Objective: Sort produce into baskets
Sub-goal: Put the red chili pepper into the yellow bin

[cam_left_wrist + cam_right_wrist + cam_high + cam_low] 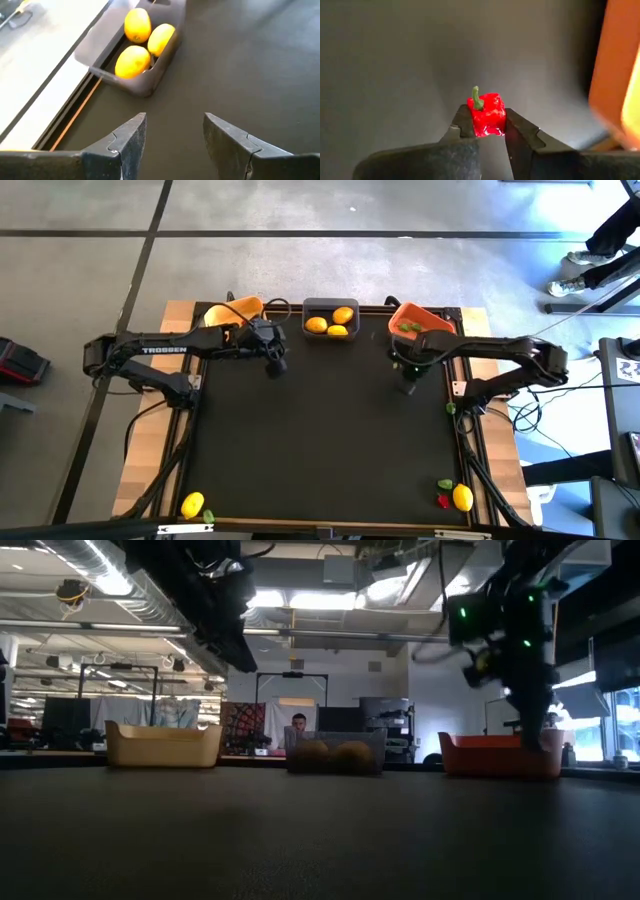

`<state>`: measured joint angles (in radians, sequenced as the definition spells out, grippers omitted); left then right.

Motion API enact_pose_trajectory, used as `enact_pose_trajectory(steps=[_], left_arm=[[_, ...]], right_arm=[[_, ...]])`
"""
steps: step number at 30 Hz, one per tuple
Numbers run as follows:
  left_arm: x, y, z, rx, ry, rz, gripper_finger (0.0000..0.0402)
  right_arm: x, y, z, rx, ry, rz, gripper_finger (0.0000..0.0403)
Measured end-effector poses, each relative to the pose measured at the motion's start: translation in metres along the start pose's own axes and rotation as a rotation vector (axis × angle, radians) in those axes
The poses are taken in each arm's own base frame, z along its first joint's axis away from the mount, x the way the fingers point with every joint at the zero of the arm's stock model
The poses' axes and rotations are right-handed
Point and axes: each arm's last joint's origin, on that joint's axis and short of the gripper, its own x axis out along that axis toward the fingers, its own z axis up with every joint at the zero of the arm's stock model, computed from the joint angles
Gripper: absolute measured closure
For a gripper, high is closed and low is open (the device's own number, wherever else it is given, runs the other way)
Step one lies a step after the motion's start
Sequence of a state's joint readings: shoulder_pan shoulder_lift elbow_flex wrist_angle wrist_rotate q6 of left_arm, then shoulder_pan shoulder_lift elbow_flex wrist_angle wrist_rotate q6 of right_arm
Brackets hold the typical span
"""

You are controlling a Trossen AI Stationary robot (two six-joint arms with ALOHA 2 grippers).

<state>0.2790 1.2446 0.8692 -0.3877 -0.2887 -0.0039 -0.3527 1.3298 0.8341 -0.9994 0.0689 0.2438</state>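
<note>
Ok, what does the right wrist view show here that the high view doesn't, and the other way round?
Only the right wrist view: a red pepper with a green stem, pinched in the right hand.
Only the high view: the left hand over the mat, three lemons in the grey bin, the yellow bin, and loose pieces at the near corners.
Both: the right hand beside the orange bin.

Two dark arms, white TROSSEN lettering, trailing black cables
</note>
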Motion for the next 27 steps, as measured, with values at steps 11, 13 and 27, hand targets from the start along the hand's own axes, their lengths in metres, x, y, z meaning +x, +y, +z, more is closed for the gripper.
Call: enact_pose_trajectory(steps=[11,13,27], left_arm=[[-0.009,-0.026,0.014,0.11,-0.174,-0.075,0.021],[-0.011,-0.03,0.017,0.129,-0.205,-0.087,0.021],[-0.019,-0.04,0.034,0.197,-0.401,-0.116,0.0152]], right_arm=[[-0.032,0.012,0.033,-0.058,-0.487,0.318,0.0361],[-0.037,0.015,0.038,-0.078,-0.553,0.387,0.0361],[-0.067,0.024,0.065,-0.165,-0.932,0.622,0.0361]])
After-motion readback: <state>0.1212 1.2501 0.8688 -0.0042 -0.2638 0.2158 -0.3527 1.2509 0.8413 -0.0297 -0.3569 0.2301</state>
